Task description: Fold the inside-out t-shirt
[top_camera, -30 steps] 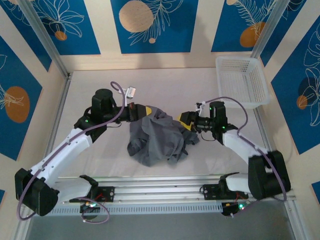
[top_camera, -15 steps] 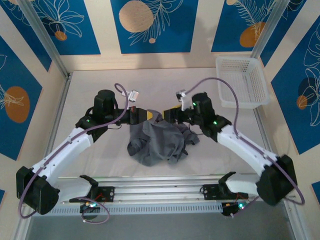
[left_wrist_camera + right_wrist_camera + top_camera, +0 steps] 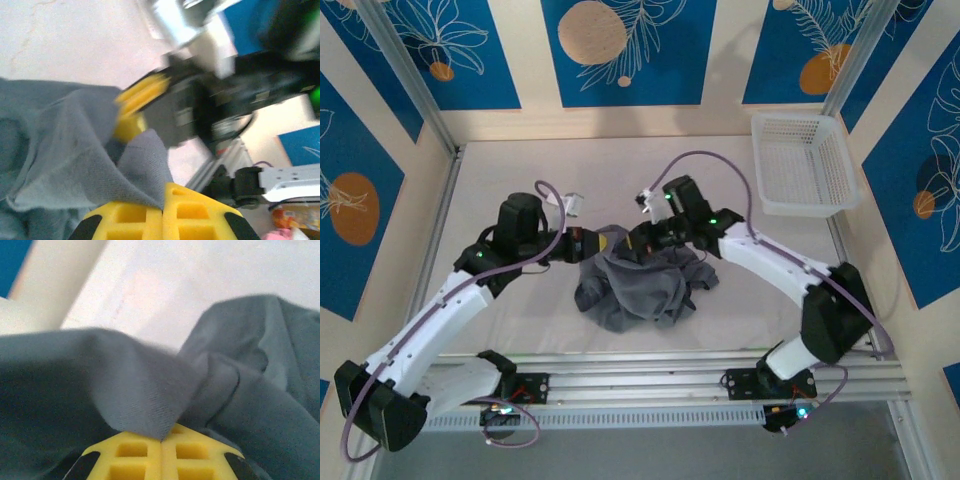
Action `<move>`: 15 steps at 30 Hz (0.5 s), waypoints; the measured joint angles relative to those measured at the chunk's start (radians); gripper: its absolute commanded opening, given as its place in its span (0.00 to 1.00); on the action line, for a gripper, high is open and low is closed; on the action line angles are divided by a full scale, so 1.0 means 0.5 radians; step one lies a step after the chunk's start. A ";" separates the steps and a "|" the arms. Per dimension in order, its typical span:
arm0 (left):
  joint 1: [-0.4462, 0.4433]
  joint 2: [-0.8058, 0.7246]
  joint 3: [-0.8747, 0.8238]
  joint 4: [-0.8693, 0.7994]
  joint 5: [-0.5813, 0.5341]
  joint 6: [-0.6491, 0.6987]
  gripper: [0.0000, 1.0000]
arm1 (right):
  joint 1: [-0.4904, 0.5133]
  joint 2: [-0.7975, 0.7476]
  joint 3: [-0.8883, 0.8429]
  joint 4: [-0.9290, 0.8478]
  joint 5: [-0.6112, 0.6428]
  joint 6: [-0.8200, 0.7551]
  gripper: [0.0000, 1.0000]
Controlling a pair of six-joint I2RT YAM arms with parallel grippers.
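The inside-out t-shirt is a crumpled slate-grey heap at the middle of the white table. My left gripper is shut on a fold at its upper edge; the yellow jaws pinch grey cloth in the left wrist view. My right gripper meets it from the right, also shut on a fold of the t-shirt. The two grippers sit almost tip to tip above the heap. In the left wrist view the right gripper's yellow fingers and black body stand just behind the cloth.
A white plastic basket stands at the back right corner of the table. Metal rails run along the near edge between the arm bases. Patterned blue walls close in the back and sides.
My right arm swung left from the shirt's right side to its top edge, and its gripper closed on a fold. The left arm shifted slightly, still gripping the cloth.
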 measured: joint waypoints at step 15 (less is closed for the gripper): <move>0.000 -0.166 -0.293 -0.192 -0.491 0.124 0.47 | -0.205 -0.462 -0.353 0.537 -0.257 0.600 0.00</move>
